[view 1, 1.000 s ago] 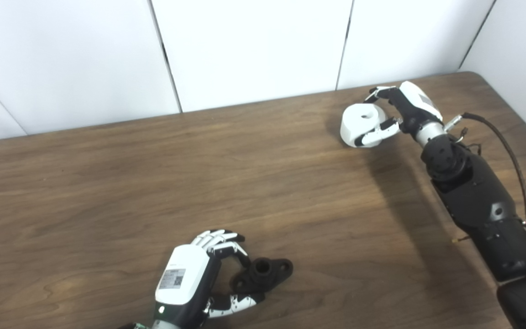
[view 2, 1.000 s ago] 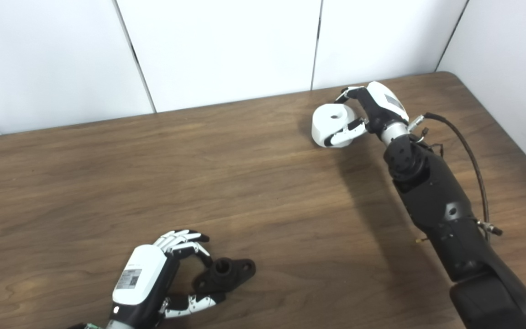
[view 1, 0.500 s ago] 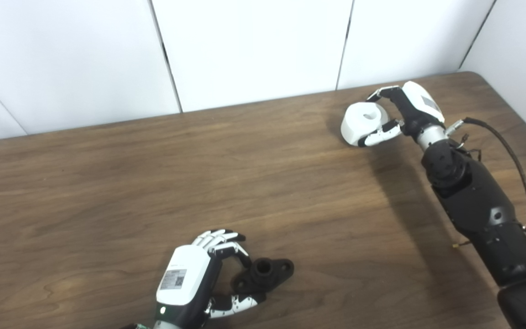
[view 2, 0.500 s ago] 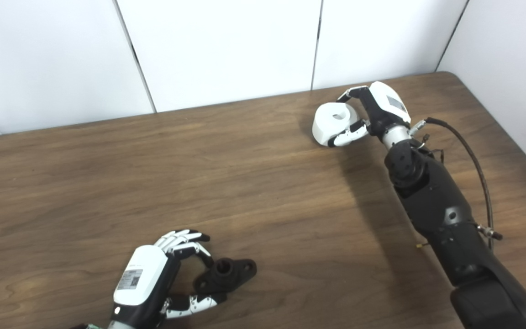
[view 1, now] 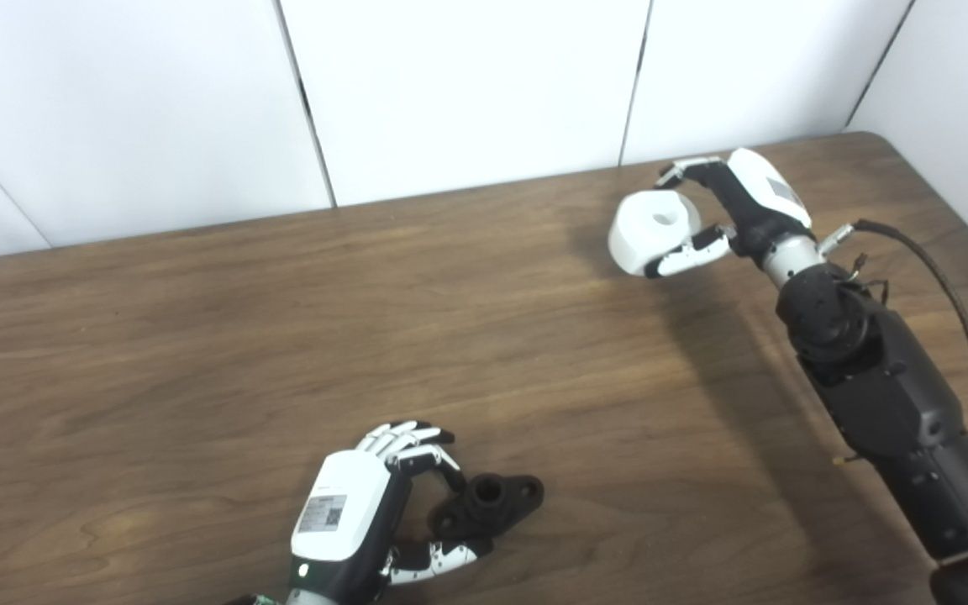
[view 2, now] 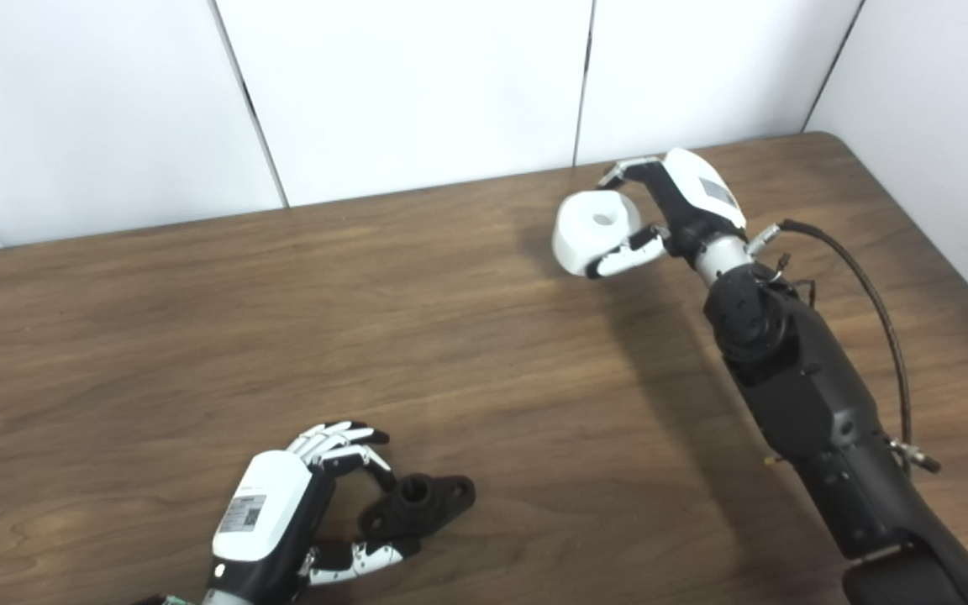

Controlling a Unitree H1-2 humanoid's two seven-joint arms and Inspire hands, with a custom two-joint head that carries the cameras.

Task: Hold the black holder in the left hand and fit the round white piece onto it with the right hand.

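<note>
The black holder (view 1: 488, 502), a flanged piece with a short round socket, is at the near edge of the wooden table (view 1: 282, 336). My left hand (view 1: 366, 512) is closed around its left end, fingers above and thumb below. The round white piece (view 1: 652, 232), a thick disc with a centre hole, is held in my right hand (view 1: 732, 210) at the far right, lifted a little above the table. The same scene shows in the right eye view, with the holder (view 2: 418, 504) and the white piece (view 2: 595, 230).
White wall panels (view 1: 450, 92) stand right behind the table's far edge. A black cable (view 1: 946, 294) loops off my right forearm near the table's right edge.
My right hand has lifted the white piece and carried it a little to the left. My left hand and the holder have barely moved.
</note>
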